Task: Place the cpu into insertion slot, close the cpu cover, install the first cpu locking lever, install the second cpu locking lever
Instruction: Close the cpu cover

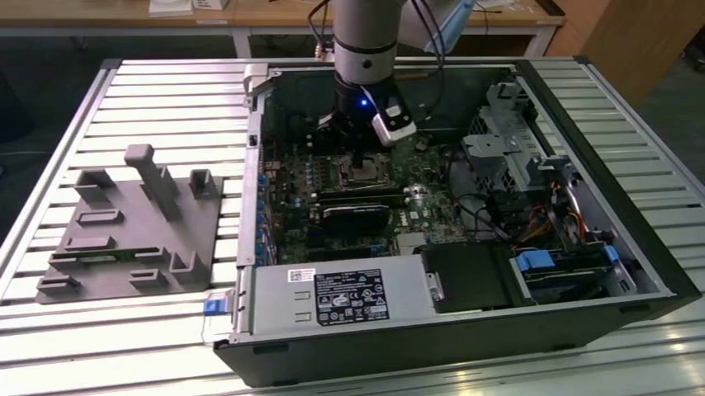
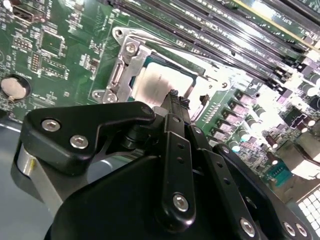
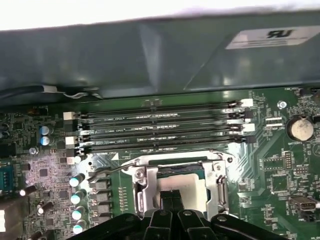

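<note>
Exterior view: on the grey arm, the black two-fingered tool (image 1: 355,144) hangs inside the open black computer case (image 1: 441,346), which lies on the slatted metal table (image 1: 165,99). It is directly above the small square black insertion slot (image 1: 361,171).

Second wrist view: the tool (image 2: 177,97) is clenched on nothing, close over the flat silvery-grey cpu (image 2: 152,82). The cpu sits in the slot, and the thin silvery metal cpu cover (image 2: 122,67) lies down around it.

First wrist view: the tool (image 3: 172,196) is over the cpu (image 3: 197,185); whether they touch cannot be told.

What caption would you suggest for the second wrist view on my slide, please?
Closed gripper poised over the cpu, which sits framed by the metal cpu cover on the green motherboard.
</note>
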Robot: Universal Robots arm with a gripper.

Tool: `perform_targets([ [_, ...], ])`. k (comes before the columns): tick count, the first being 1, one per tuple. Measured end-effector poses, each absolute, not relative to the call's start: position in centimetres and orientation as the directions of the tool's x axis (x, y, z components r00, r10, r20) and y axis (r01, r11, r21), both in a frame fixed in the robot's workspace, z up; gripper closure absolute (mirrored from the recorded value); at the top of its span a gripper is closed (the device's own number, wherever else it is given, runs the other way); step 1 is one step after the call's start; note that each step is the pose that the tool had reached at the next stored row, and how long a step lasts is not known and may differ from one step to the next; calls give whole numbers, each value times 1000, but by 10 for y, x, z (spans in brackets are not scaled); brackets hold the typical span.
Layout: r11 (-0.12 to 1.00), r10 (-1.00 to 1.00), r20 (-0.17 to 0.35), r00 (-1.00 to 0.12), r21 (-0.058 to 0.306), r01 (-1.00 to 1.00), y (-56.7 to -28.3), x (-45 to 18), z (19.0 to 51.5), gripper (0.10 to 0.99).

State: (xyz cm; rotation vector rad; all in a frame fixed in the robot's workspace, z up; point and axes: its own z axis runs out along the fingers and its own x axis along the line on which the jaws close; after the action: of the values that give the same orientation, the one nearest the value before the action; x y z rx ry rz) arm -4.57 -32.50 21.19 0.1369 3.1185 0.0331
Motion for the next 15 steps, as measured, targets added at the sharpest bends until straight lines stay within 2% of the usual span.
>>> perform_targets([
  [15, 996, 88, -19, -996, 22, 87, -325, -62, 203, 980],
])
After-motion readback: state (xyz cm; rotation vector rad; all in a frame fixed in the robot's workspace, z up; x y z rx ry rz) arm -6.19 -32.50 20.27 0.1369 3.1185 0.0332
